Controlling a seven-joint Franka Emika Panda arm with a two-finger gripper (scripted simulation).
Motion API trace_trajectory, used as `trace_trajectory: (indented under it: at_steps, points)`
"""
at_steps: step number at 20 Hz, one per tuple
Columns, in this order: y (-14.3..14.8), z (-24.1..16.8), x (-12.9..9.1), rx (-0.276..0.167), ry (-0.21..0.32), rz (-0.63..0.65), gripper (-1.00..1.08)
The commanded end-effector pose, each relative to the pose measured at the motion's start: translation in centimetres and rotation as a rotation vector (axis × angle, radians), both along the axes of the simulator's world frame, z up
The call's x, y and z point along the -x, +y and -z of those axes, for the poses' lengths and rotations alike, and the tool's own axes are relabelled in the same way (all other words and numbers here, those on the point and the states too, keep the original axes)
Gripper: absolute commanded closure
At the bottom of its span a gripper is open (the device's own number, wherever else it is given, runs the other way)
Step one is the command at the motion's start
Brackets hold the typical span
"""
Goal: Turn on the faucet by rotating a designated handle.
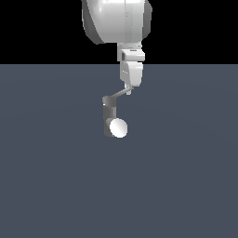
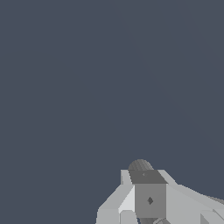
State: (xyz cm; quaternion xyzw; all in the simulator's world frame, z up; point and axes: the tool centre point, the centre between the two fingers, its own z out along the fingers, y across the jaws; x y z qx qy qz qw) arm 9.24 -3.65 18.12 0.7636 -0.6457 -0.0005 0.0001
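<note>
The faucet (image 1: pixel 109 116) is a short grey upright cylinder in the middle of the exterior view, and its stubby spout ends in a bright white round face (image 1: pixel 118 128). The handle (image 1: pixel 118 94), a thin light-grey bar, runs from the faucet's top up toward the exterior view's right. My gripper (image 1: pixel 129 88) hangs straight down from the white arm. Its fingertips are together and touch the handle's far end. It holds nothing. In the wrist view my gripper (image 2: pixel 148 177) fills the lower edge, with a dark ridged round part (image 2: pixel 140 165) just beyond it.
The flat dark grey-blue floor (image 1: pixel 56 186) stretches all around the faucet. The large white arm link (image 1: pixel 116 18) hangs above at the top of the exterior view. Nothing else stands in view.
</note>
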Motion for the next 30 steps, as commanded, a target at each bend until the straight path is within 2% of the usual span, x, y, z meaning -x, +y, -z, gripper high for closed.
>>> trace_trajectory:
  at_steps: [1,22,23,30]
  points:
    - [-0.2,0.0,0.5,0.0,0.0,0.0,1.08]
    - [-1.7,0.0,6.3,0.0,-0.001,0.001,1.08]
    - [-0.5,-1.3,5.0,-0.004,-0.032,-0.015,1.08]
    - [0.1,-0.9,7.1,-0.003,-0.023,-0.011,1.08]
